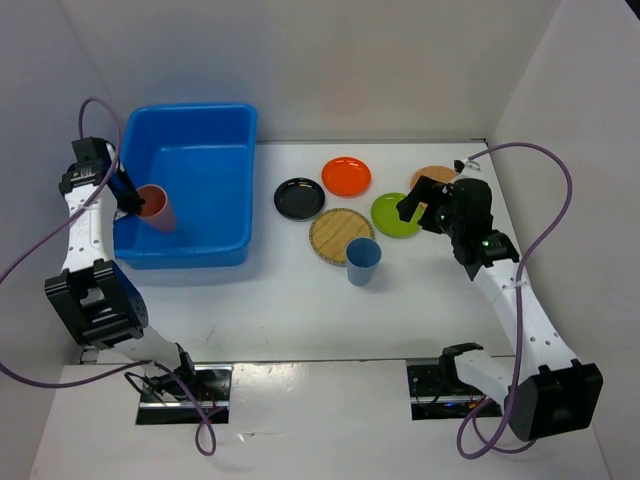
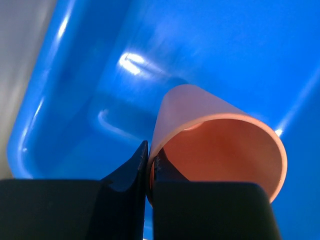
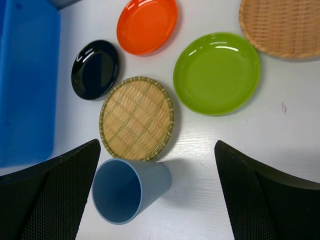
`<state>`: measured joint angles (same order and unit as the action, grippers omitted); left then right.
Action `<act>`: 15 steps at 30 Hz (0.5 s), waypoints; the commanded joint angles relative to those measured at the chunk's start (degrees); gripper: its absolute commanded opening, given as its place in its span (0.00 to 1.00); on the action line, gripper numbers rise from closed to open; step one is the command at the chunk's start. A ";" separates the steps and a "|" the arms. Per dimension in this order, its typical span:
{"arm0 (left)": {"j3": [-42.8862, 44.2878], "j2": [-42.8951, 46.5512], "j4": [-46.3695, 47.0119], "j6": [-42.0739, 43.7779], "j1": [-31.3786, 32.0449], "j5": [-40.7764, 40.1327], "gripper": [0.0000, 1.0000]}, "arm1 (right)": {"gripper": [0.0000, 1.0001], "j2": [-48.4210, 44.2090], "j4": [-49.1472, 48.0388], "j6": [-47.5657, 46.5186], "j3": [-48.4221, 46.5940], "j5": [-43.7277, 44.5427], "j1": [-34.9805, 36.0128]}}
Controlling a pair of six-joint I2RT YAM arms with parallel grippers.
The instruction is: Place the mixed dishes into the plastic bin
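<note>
1. Pink cup (image 2: 220,150): looks light, stiff and smooth, thin in the wall. Probably slippery, hardly fragile. Best taken at the rim, one finger inside and one outside.
2. Held just so by the left pincer (image 2: 148,152), clenched on the cup's wall at the rim. Hangs tilted inside the plastic bin (image 1: 190,110), near its front-left corner. Cannot tell whether touching the bin's floor.
3. Blue cup (image 3: 130,187): upright on the worktop (image 3: 200,200), mouth up, just beside the near tan woven plate (image 3: 136,117). Likely handles like the pink one, so a rim pinch again.
4. Black plate (image 3: 95,69), orange plate (image 3: 146,25), lime green plate (image 3: 216,72) and far tan woven plate (image 3: 280,27): flat on the worktop, outside the bin. Shallow and low-rimmed, the glossy ones likely slick. Calls for a pinch across the raised edge.
5. Right pincer (image 3: 156,145): spread wide, grasping nothing, hovering above the lime green plate.
</note>
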<state>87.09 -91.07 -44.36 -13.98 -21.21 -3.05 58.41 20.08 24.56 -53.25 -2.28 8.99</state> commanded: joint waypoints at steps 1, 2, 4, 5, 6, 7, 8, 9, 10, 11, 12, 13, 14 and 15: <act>-1.48 1.42 1.64 -1.67 -5.22 2.16 0.00 | 0.99 1.62 -2.94 -0.56 0.08 -3.33 -0.12; -2.09 0.64 1.64 -1.67 -5.85 2.69 0.00 | 0.99 2.23 -2.94 -0.56 0.08 -4.12 -0.12; -2.10 -0.94 2.25 -1.67 -7.52 3.22 0.00 | 0.99 2.76 -2.94 -1.08 -0.44 -4.13 0.58; -2.10 -1.74 2.26 -1.67 -7.53 3.22 0.00 | 0.99 3.28 -2.94 -1.09 -0.45 -4.13 1.37; -2.10 -3.31 2.26 -1.67 -8.40 2.62 0.00 | 0.99 3.90 -2.94 -1.09 -0.97 -4.13 1.38; -2.10 -4.02 2.26 -1.67 -8.93 2.61 0.00 | 0.99 3.90 -2.94 -1.09 -0.97 -4.13 1.90; -2.10 -4.64 2.78 -1.67 -8.93 2.61 0.00 | 0.99 4.51 -2.94 -1.61 -0.97 -4.13 2.43; -2.10 -5.17 3.31 -1.67 -8.93 3.13 0.00 | 0.99 4.52 -2.94 -1.62 -0.97 -4.13 2.43; -2.10 -5.96 3.31 -1.67 -8.93 3.14 0.00 | 0.99 4.52 -2.94 -1.62 -0.97 -4.13 2.43; -2.10 -6.75 4.01 -1.06 -8.93 3.75 0.00 | 0.99 5.04 -2.94 -1.62 -1.50 -4.13 2.43; -2.62 -6.76 4.02 -1.05 -8.93 3.75 0.00 | 0.99 5.04 -2.94 -1.62 -1.50 -4.13 2.43; -2.63 -7.63 4.02 -1.05 -8.93 3.75 0.00 | 0.99 5.04 -2.94 -1.62 -1.50 -4.13 2.43; -2.63 -8.42 4.71 -1.05 -8.93 3.06 0.00 | 0.99 5.04 -2.94 -1.62 -1.50 -4.65 2.43; -3.15 -8.43 4.72 -1.05 -8.93 3.05 0.00 | 0.99 5.04 -2.94 -1.62 -1.50 -4.66 2.43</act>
<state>84.18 -99.09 -42.00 -15.07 -30.15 -0.84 63.33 19.99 24.10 -53.17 -6.26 11.11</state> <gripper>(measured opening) 0.042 0.993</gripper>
